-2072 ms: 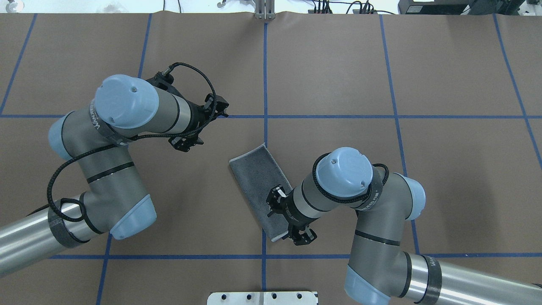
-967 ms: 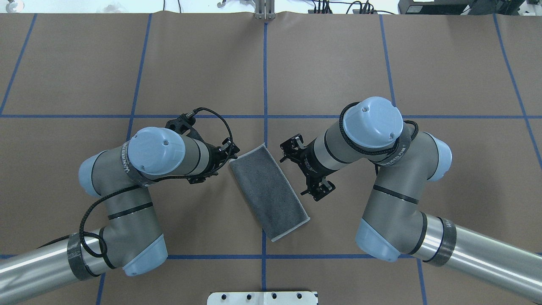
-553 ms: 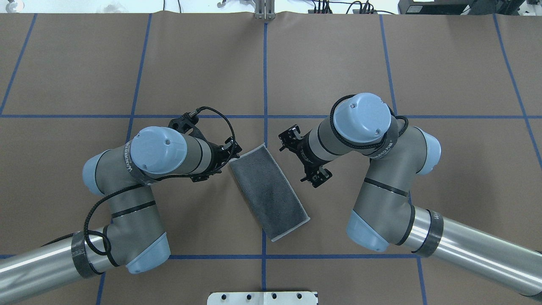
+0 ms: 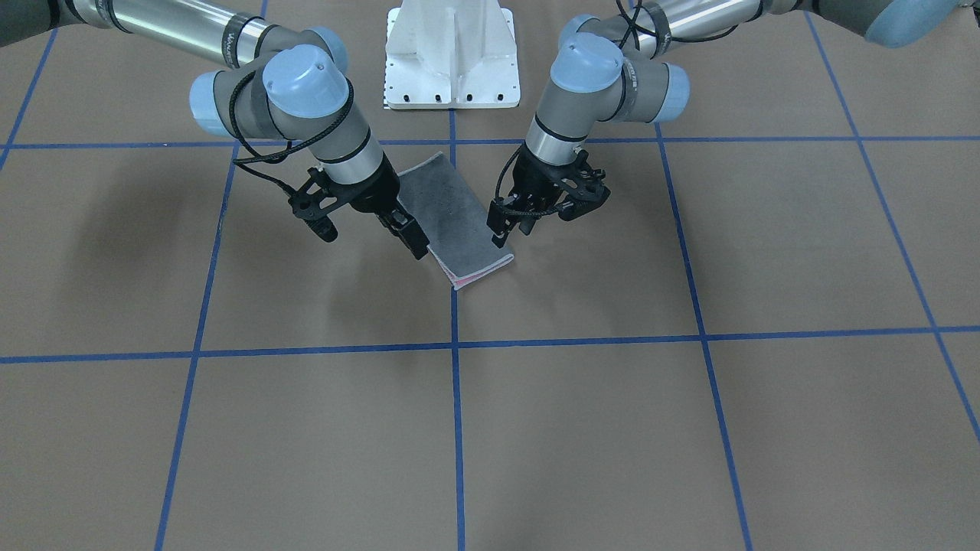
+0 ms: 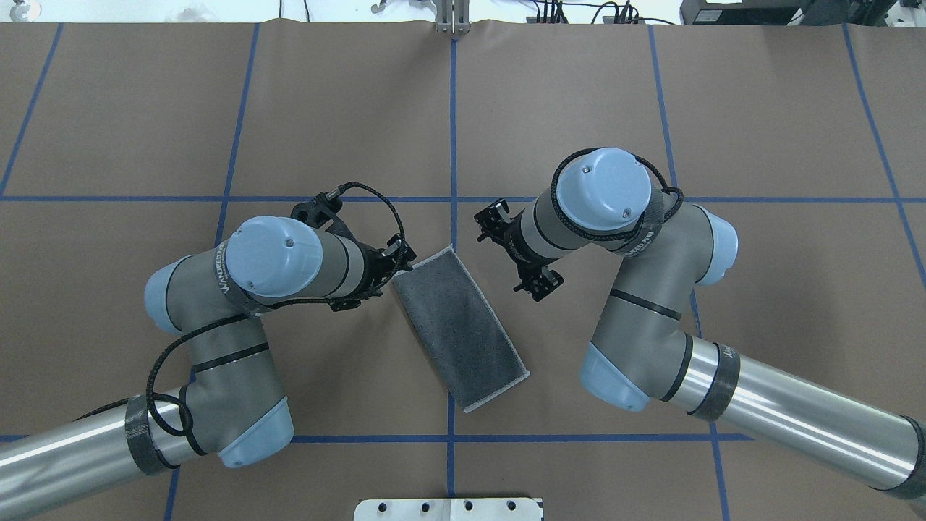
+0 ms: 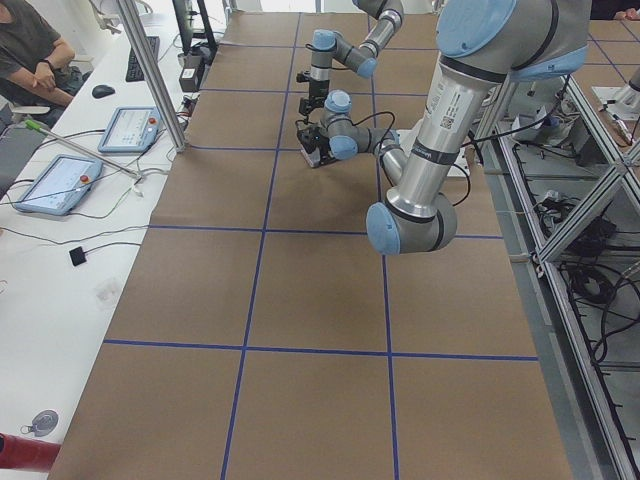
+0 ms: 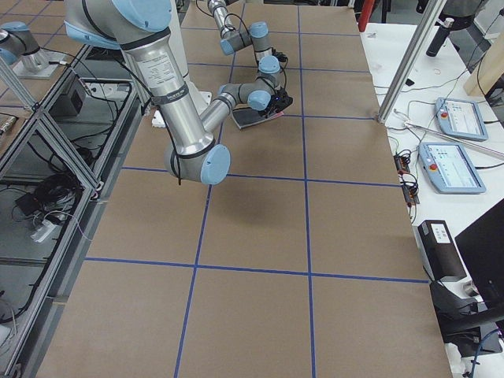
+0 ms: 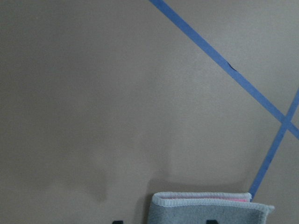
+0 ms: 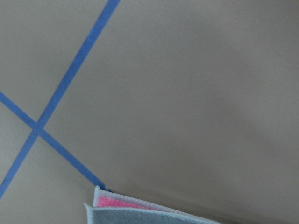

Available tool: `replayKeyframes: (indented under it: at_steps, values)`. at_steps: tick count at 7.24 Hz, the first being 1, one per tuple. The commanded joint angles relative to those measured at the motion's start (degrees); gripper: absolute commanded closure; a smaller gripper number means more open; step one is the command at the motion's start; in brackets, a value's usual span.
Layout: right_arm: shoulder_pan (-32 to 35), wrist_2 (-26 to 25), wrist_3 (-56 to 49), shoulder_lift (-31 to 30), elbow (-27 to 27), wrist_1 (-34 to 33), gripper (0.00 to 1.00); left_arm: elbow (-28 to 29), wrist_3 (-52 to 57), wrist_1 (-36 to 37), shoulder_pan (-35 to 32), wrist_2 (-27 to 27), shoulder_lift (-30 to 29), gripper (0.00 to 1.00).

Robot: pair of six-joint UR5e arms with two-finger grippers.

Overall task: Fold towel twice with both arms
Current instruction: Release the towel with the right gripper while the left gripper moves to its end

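Nearest the robot, the white base plate is sitting at the edge of the bench. Just beyond it, the towel is lying flat across a blue tape line. It is already folded 1 time into a long strip, dark grey face up, and is running diagonally away with its far end toward the robot's left. Pink is showing between the 2 layers at that far end in the right wrist view.

The near end, where the right gripper was working 2.1 s ago, is now lying free and keeping its fold. The left arm has swung in since then, and the right has moved off the towel, away from the robot. The left gripper is hovering at the far left corner, jaws apart, with the towel's end between them in its wrist view. The right gripper is hovering beside the far right corner, and its jaws are apart. Neither seems to be holding cloth.

I am reading this as fold 1 finished and the left arm getting into place for fold 2 as the right draws clear. Farther out, the brown bench is running on under its tape grid.
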Motion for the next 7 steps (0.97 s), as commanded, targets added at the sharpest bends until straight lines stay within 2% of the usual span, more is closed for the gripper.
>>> replayKeyframes:
  at_steps: [1,2,4,7]
  values:
    - [1.9,0.0,-2.0,0.1,-0.9,0.0,0.0,-1.6,-3.4,0.1,3.6,0.6,0.0,0.33]
    - [2.7,0.0,-2.7,0.1,-1.4,0.1,0.0,-2.1,-6.2,0.1,5.8,2.3,-0.1,0.35]
    - [3.5,0.0,-4.0,0.1,-2.3,0.2,0.0,-4.6,-10.8,0.2,9.4,2.4,0.1,0.37]
    - [3.9,0.0,-4.0,0.2,-2.8,0.2,0.0,-4.1,-12.8,-0.4,12.1,1.7,-0.2,0.39]
